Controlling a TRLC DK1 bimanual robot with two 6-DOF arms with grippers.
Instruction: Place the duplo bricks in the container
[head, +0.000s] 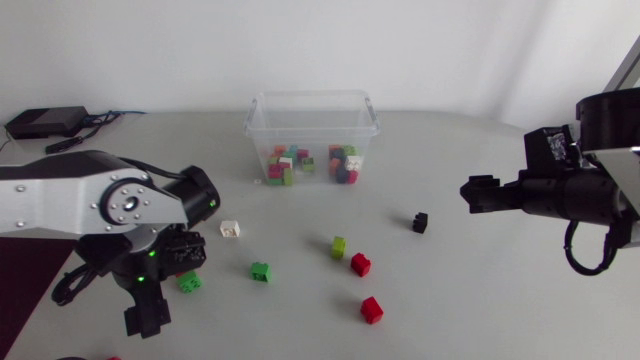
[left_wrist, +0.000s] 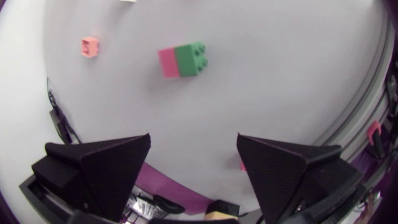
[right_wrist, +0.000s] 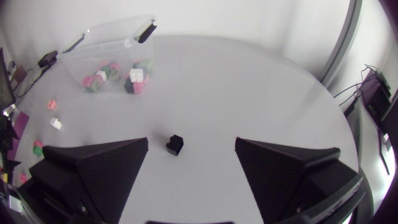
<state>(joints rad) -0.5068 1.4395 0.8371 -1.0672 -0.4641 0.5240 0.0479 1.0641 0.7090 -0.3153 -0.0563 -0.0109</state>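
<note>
The clear container (head: 256, 125) at the back of the table holds several coloured bricks. Loose duplo bricks lie in front of it: white (head: 231, 229), green (head: 260, 271), lime (head: 339, 247), two red (head: 360, 264) (head: 371, 309) and black (head: 420, 222). My left gripper (head: 148, 315) hangs open over the front left. A green-and-pink brick (left_wrist: 181, 60) lies ahead of its fingers, apart from them. My right gripper (head: 470, 193) is open above the table's right side. The black brick (right_wrist: 175, 144) sits ahead of it, between the lines of its fingers, untouched.
A salmon brick (left_wrist: 90, 46) lies beyond the green-and-pink one. The right wrist view shows the container (right_wrist: 93, 37) far ahead, with more small bricks (right_wrist: 56, 124) off to its side. A black box and cables (head: 45, 122) rest at the back left.
</note>
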